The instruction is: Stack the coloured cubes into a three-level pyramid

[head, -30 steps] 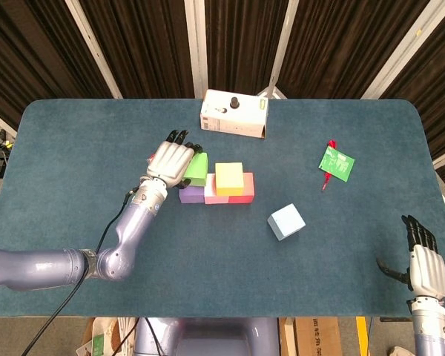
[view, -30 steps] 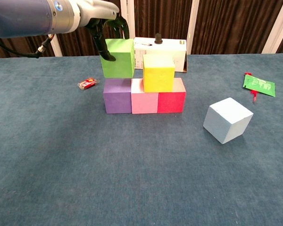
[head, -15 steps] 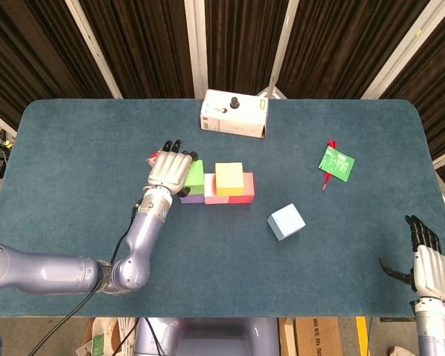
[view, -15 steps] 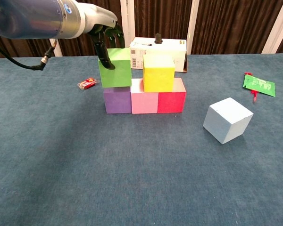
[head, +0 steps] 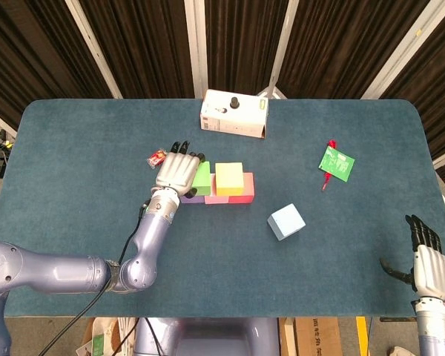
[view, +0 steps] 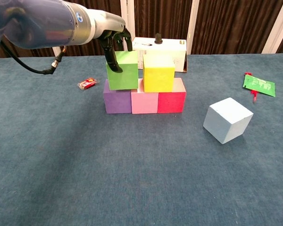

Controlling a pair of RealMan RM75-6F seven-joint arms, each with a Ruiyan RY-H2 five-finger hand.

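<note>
Lowered since before, the green cube (view: 123, 70) now sits on the purple cube (view: 117, 101), gripped by left hand (head: 179, 172) fingers (view: 114, 56); yellow cube (view: 158, 73) beside them; right hand (head: 427, 267) open, fingers spread.

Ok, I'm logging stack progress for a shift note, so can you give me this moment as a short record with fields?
base row: purple cube, pink cube, red cube, side by side on the blue table
second level: yellow cube over pink and red; green cube over purple and pink, beside yellow
left hand: holds the green cube
right hand: near table edge, holding nothing
unstacked: light blue cube, alone to the right
top level: not yet placed
</note>
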